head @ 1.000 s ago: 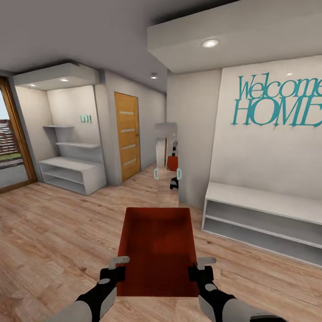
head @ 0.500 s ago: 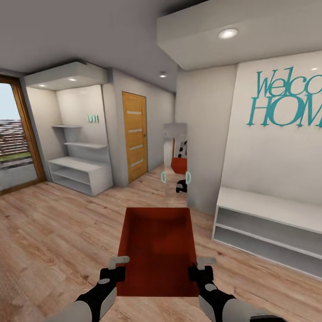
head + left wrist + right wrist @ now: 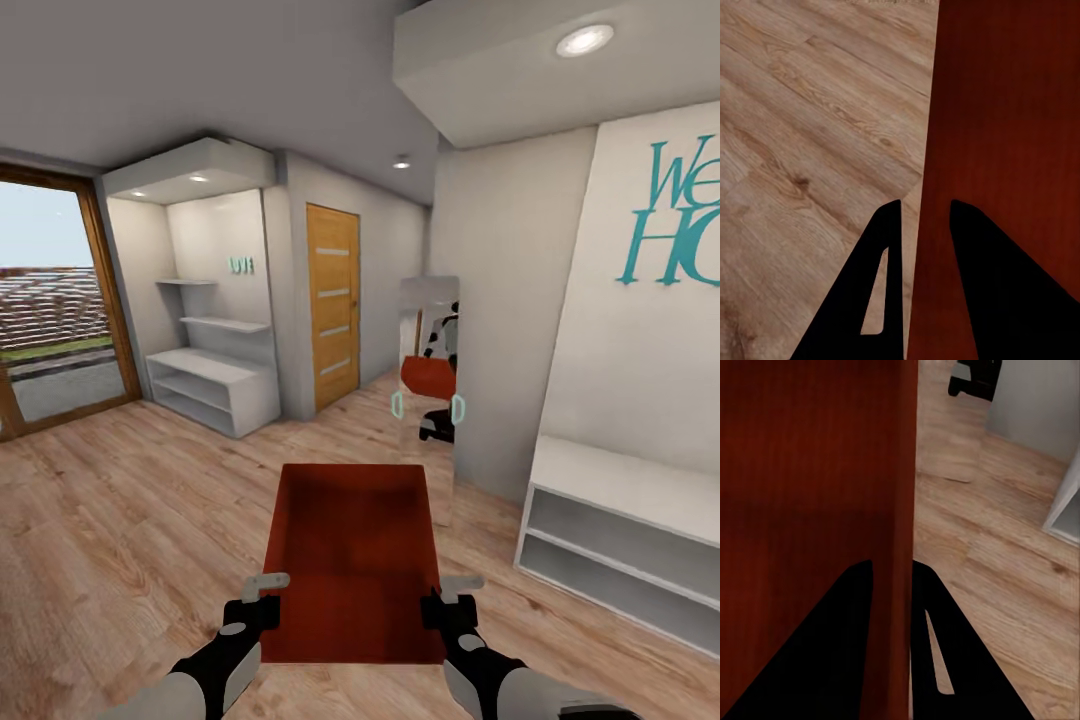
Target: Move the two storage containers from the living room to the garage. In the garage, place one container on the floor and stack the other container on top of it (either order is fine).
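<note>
One orange-red storage container hangs level in front of me above the light wood planks, its open top facing up. My left gripper is shut on its left wall near the close end, and my right gripper is shut on its right wall opposite. The left wrist view has my left gripper with one finger on each side of the thin wall of the container. The right wrist view shows the same pinch by my right gripper on the container. The garage and its floor are out of view.
A tall mirror straight ahead reflects me and the bin. A wooden slatted door stands to its left, with a white shelf alcove and a glass door further left. A low white bench shelf runs along the right wall.
The whole view has swung left: the mirror, door and lettered wall slid right in the picture and more of the glass door came into view. The container and both grippers kept their hold.
</note>
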Robot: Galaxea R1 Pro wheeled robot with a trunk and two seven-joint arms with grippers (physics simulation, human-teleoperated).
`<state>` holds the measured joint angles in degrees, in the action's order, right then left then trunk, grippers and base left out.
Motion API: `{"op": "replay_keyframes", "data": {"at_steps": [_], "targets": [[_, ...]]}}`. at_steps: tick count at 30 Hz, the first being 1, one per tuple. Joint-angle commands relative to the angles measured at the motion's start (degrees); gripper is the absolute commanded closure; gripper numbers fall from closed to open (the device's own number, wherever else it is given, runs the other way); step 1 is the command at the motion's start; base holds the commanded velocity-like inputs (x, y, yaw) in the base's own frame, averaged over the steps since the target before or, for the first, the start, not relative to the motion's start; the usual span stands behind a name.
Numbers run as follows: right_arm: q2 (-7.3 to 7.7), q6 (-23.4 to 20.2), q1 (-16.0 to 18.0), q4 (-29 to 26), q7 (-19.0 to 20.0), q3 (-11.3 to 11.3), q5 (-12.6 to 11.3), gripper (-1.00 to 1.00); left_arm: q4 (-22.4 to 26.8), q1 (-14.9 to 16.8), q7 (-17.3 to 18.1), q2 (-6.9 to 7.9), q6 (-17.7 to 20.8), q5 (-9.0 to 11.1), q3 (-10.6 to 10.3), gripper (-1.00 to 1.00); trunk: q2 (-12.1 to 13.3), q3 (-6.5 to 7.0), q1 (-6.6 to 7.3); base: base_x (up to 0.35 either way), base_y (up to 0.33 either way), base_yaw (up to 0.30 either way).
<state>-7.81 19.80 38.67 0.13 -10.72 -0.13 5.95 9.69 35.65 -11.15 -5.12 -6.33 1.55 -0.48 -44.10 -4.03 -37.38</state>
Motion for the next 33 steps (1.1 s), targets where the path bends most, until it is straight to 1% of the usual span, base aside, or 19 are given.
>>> {"op": "replay_keyframes", "data": {"at_steps": [1, 33], "targets": [[-0.01, 0.2, 0.1, -0.1, -0.4, -1.7, 0.8, 1.0, -0.2, 0.0, -1.1, 0.02, -0.3, 0.3, 0.7, 1.0, -0.1, -0.09, -0.05, 0.322, 0.0, 0.01], [-0.01, 0.2, 0.1, -0.1, -0.4, -1.6, 0.8, 1.0, -0.2, 0.0, -1.1, 0.02, -0.3, 0.3, 0.7, 1.0, -0.1, -0.09, -0.05, 0.322, 0.0, 0.0]]}}
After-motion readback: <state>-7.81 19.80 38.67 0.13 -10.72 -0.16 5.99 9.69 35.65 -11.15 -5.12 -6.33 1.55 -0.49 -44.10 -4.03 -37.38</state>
